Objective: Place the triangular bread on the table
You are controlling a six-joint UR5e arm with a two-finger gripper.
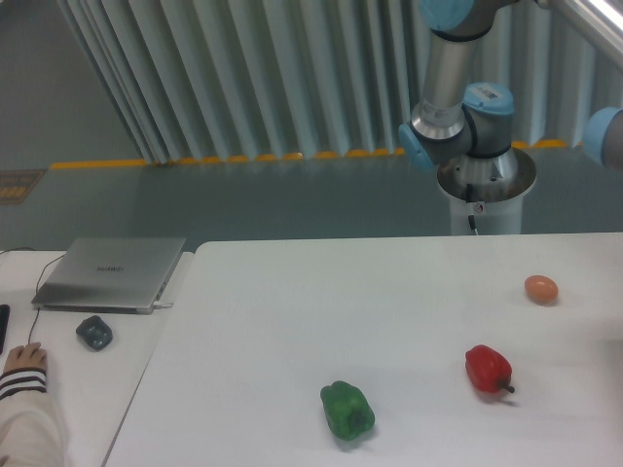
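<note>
The triangular bread is out of view. The white table [292, 311] fills the lower right of the camera view. The arm's base and lower joints [467, 126] stand behind the table's far edge, and the arm runs out of the frame at the upper right. The gripper is not in view.
A green pepper [348, 411] lies near the table's front, a red pepper [488, 370] to its right, and a small orange-brown egg-shaped object [541, 288] further back right. On a smaller desk at left are a grey laptop [112, 272], a dark mouse [94, 333] and a person's hand [24, 362].
</note>
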